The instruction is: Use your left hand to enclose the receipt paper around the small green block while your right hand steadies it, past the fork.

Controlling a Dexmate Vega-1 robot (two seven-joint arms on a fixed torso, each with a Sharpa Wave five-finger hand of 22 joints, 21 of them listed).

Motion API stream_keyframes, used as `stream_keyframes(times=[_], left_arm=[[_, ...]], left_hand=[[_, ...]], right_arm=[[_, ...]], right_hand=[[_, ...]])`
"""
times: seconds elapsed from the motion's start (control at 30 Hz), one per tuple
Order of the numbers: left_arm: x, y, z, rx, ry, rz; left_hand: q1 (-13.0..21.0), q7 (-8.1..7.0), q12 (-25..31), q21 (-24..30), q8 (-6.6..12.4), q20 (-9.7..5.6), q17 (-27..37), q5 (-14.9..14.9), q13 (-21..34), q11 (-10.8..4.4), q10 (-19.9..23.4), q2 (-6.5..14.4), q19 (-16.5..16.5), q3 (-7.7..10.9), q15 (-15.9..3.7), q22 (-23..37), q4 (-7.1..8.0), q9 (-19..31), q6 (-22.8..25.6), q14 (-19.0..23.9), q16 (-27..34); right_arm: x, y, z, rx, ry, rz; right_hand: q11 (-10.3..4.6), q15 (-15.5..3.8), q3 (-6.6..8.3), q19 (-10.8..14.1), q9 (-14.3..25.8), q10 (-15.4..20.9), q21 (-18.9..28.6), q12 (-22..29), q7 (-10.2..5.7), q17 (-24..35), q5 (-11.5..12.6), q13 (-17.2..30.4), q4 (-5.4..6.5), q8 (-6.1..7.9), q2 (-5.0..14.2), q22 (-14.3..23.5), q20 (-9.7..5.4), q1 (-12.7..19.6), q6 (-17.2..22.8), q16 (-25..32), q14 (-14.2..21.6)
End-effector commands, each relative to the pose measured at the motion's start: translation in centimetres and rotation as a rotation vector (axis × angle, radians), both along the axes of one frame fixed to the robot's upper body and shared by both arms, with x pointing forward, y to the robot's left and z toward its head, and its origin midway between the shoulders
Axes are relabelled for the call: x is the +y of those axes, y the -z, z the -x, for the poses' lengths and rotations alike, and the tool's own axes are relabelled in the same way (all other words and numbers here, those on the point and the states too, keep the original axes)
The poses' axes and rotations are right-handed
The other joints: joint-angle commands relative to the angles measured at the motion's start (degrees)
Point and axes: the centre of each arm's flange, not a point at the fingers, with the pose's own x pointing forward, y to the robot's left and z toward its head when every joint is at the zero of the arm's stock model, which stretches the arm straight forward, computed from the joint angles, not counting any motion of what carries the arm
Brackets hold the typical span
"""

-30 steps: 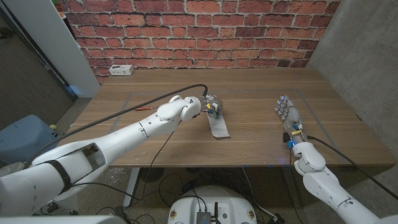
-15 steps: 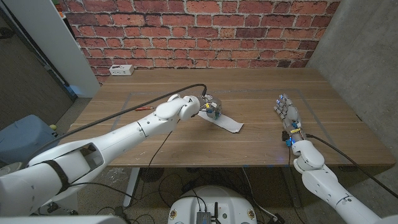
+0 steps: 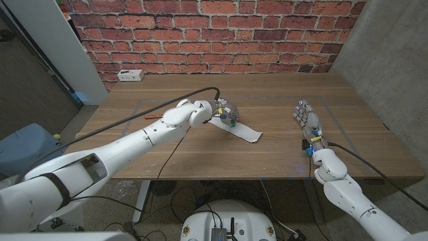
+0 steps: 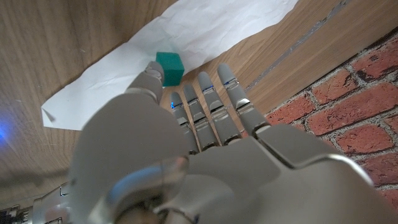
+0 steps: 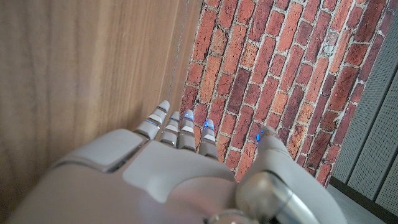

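A white strip of receipt paper [image 3: 245, 131] lies flat on the wooden table [image 3: 281, 157] near its middle, running from my left hand [image 3: 224, 112] out to the right. In the left wrist view the small green block [image 4: 169, 67] sits on the paper [image 4: 205, 25]. My left hand [image 4: 186, 143] hovers over that end with its fingers [image 4: 231, 93] straight and apart, its thumb tip right beside the block, holding nothing. My right hand [image 3: 309, 124] is held above the table far to the right with fingers straight, away from the paper; its back [image 5: 161, 180] faces the brick wall.
A thin red-handled utensil [image 3: 153, 115] lies left of the paper, partly behind my left arm. A white power strip [image 3: 130, 75] sits at the back left edge. A black cable [image 3: 134, 120] runs along the left arm. Bare wood separates the paper and the right hand.
The paper's free end swung from pointing toward the table's front edge to lying out to the right. The left hand then drew slightly back and left. The right hand stayed put.
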Motion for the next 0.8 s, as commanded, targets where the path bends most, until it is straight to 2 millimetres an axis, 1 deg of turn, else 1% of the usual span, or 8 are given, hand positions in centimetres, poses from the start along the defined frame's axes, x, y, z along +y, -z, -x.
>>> stream_keyframes(times=[0.03, 0.13, 0.23, 0.3, 0.33, 0.53, 0.63, 0.8], left_arm=[[0.6, -0.4, 0.5, 0.004, 0.043, 0.022], [0.9, -0.5, 0.7, -0.011, 0.042, 0.034], [1.9, -0.9, 0.9, -0.02, 0.03, 0.079], [2.2, -1.0, 0.9, -0.021, 0.025, 0.095], [2.8, -1.1, 0.9, -0.025, 0.012, 0.12], [4.6, -1.3, 0.7, -0.04, -0.037, 0.199], [5.4, -1.2, 0.5, -0.059, -0.079, 0.247], [6.3, -1.0, 0.5, -0.088, -0.137, 0.292]], left_hand=[[-2.7, -0.32, -0.7, -0.3, -0.08, -0.15, -0.2, -0.6, -0.1, -0.29, -0.1, -1.1, -0.2, -1.4, -5.42, 0.1, 0.73, -0.1, -0.4, -0.8, -0.2], [-3.2, -0.3, -0.8, -0.4, -0.12, -0.1, -0.4, -0.5, -0.3, -0.29, -0.1, -1.2, -0.3, -1.6, -5.34, 0.1, 0.89, -0.2, -0.7, -1.1, -0.3], [-3.7, -0.27, -0.9, -0.5, -0.01, -0.04, -0.5, -0.4, -0.3, -0.27, 0.1, -0.8, -0.4, -1.59, -5.21, 0.1, 1.19, -0.3, -0.6, -1.4, -0.4], [-4.5, 0.12, -1.0, -0.6, 0.11, 0.05, -0.6, -0.3, -0.5, -0.06, 0.3, 0.0, -0.4, -1.53, -4.96, 0.2, 1.74, -0.4, -0.5, -1.4, -0.3], [-4.6, 0.64, -1.1, -0.7, 0.21, 0.15, -0.7, -0.3, -0.5, 0.29, 0.4, 0.3, -0.5, -1.44, -4.88, 0.2, 1.87, -0.4, -0.4, -1.5, -0.4], [-5.1, 1.82, -1.2, -0.8, 0.68, 0.64, -1.2, 0.1, -0.8, 1.07, 1.4, 2.8, -0.2, -0.49, -4.3, 0.2, 2.4, -0.7, 0.6, -1.4, -0.3], [-5.1, 2.35, -1.3, -0.7, 0.79, 1.12, -1.5, 0.4, -1.0, 1.32, 2.0, 4.6, 0.0, 0.38, -3.89, 0.2, 2.61, -0.8, 0.9, -1.0, -0.1], [-5.1, 2.83, -1.5, -0.4, 0.76, 1.58, -2.1, 0.5, -1.1, 1.84, 2.4, 5.6, 1.3, 1.13, -2.92, 0.2, 2.57, -0.9, 0.8, -1.0, -0.2]], right_arm=[[0.6, -0.4, -0.1, 0.011, 0.002, 0.022], [0.9, -0.6, 0.0, 0.031, 0.014, 0.054], [1.3, -1.1, 0.4, 0.055, 0.049, 0.117], [1.4, -1.2, 0.5, 0.058, 0.061, 0.132], [1.7, -1.4, 0.7, 0.06, 0.075, 0.16], [2.7, -2.2, 1.5, 0.066, 0.123, 0.274], [3.2, -2.7, 2.0, 0.082, 0.145, 0.342], [4.0, -3.5, 3.0, 0.107, 0.186, 0.458]], right_hand=[[-0.01, -0.24, 0.43, 0.1, 0.1, 0.2, 0.1, -0.2, -0.27, -0.1, 0.3, 0.2, -0.22, 0.01, 0.32, 0.2, 0.07, 0.8, 0.3, -0.2, 0.5], [-0.07, -0.14, 1.5, 0.3, 0.1, 0.3, 0.1, -0.2, -0.37, -0.2, 0.4, 0.2, -1.29, 0.55, 1.12, 0.2, 0.78, 2.6, 1.8, -0.2, 0.5], [-1.18, -1.53, 4.14, 0.8, 0.1, 1.3, 0.3, 0.1, -0.92, -0.3, 0.9, 0.1, -4.21, 1.13, 2.37, 0.2, 0.87, 7.5, 4.6, 0.3, 2.1], [-1.72, -2.31, 4.92, 1.3, 0.2, 2.3, 0.4, 0.4, -1.0, -0.2, 1.1, 0.1, -4.86, 1.6, 2.79, 0.3, 1.1, 9.0, 6.7, 0.7, 3.3], [-1.65, -2.4, 5.43, 2.0, 0.2, 3.3, 0.7, 0.7, -0.63, -0.1, 1.2, 0.2, -5.2, 1.77, 3.02, 0.3, 2.04, 10.0, 7.9, 1.1, 4.4], [-2.29, -3.56, 7.21, 5.4, 0.2, 7.6, 1.9, 1.9, -0.1, 0.8, 1.8, 0.2, -5.29, 2.05, 4.33, 0.5, 1.82, 12.9, 11.3, 3.1, 8.9], [-2.35, -3.63, 7.54, 5.8, 0.2, 8.2, 2.0, 2.0, 0.08, 1.0, 1.9, 0.2, -5.27, 2.05, 4.5, 0.5, 1.72, 13.4, 11.7, 3.5, 9.5], [-3.07, -3.76, 7.88, 6.1, 0.2, 9.0, 2.1, 2.2, 0.15, 1.2, 2.0, 0.3, -5.22, 2.01, 4.51, 0.6, 2.02, 14.0, 12.2, 3.7, 9.8]])
